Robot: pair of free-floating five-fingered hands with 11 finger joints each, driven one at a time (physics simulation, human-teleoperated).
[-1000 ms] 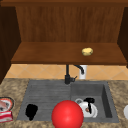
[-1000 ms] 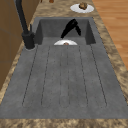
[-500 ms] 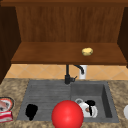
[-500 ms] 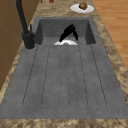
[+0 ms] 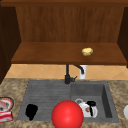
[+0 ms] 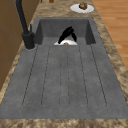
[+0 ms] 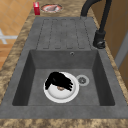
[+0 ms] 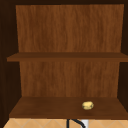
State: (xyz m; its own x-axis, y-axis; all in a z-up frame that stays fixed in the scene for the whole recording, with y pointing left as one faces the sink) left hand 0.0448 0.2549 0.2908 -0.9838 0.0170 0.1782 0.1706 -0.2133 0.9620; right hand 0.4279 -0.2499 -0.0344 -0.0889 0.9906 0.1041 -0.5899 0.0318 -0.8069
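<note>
In the sink basin (image 7: pixel 25 82) lies a white plate (image 7: pixel 61 95) with a small brown thing (image 7: pixel 60 88) on it. My right hand (image 7: pixel 58 79) reaches down onto the plate, its relaxed fingers spread over the brown thing. The same hand (image 5: pixel 91 107) and plate (image 5: pixel 85 111) show in the front view, and the hand (image 6: pixel 67 34) again in the left side view. My left hand (image 5: pixel 31 111) hangs open over the drainboard's (image 5: pixel 45 92) front left corner, holding nothing. A yellowish lump (image 5: pixel 87 51) sits on the lower shelf (image 5: pixel 50 55).
A large red ball (image 5: pixel 67 115) shows in front of the sink in the front view only. The black tap (image 5: pixel 68 75) rises behind the sink. At the left counter are a plate of food (image 7: pixel 51 8) and a red can (image 7: pixel 36 8). Another plate with food (image 6: pixel 82 7) sits at the right.
The right hand has sunk a little onto the white plate in the basin. The left hand and the red ball have not moved.
</note>
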